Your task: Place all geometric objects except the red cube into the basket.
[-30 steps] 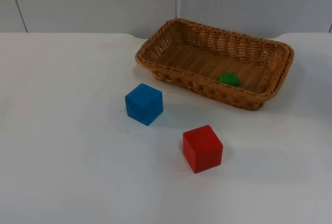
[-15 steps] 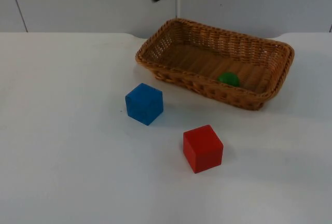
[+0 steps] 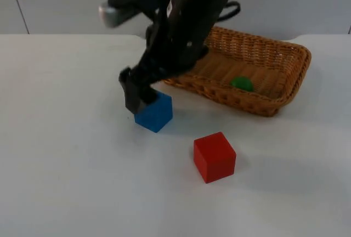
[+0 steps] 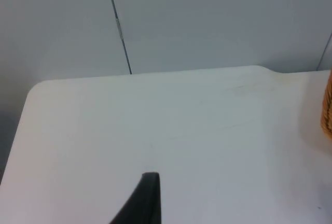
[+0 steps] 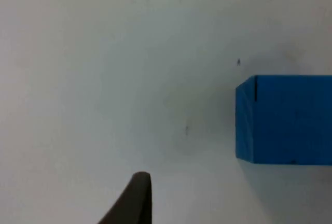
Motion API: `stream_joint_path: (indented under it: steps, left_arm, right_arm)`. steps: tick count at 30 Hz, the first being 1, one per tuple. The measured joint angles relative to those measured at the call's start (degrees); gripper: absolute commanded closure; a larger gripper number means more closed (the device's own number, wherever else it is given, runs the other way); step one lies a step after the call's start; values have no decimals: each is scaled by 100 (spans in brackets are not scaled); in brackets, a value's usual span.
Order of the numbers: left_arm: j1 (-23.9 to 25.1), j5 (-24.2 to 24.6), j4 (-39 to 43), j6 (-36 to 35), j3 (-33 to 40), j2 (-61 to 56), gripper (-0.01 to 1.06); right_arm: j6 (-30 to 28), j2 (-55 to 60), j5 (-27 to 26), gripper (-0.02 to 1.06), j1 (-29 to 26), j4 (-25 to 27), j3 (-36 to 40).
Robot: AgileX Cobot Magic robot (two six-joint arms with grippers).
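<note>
Two cubes are sitting on the white surface [image 3: 66,154]: the blue cube [image 3: 155,113] left of centre and the red cube [image 3: 214,157] below and right of it. Reaching down from the upper middle, the right gripper [image 3: 136,95] is hovering at the blue cube's upper-left edge; whether its fingers are spread or closed cannot be made out. A green object [image 3: 242,83] is lying inside the wicker basket [image 3: 274,103] at upper right.

Even, bright light leaves soft shadows right of the blue cube [image 3: 154,112] and red cube [image 3: 214,157] on the white table [image 3: 66,154], and the moving arm [image 3: 181,28] is slightly smeared.
</note>
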Motion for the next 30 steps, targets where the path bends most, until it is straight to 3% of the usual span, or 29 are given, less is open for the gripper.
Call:
stream_joint_path:
  steps: [9,17,20,22,23,24,26,30]
  left_arm:
    - [0,0,-1,0,0,0,0]
    - [0,0,55,0,0,0,0]
    - [0,0,94,-3,0,0,0]
    - [0,-12,103,-3,0,0,0]
    - [0,-12,103,-3,0,0,0]
    - [0,-12,103,-3,0,0,0]
    - [0,-41,103,-3,0,0,0]
    - [0,-51,103,-3,0,0,0]
  right_arm:
    - [0,487,-467,2,0,-96,-54]
    - [0,987,-1369,2,-61,-155,-98]
    - [0,1161,-1408,4,-111,-168,-251]
    - [0,1316,-1448,41,-146,-140,-413]
    - [-20,1346,-1458,65,-146,-140,-490]
    - [-20,1346,-1458,97,-146,-140,-490]
    - [76,1382,-1484,103,-146,-72,-605]
    - [255,1408,-1285,102,-146,-10,-953]
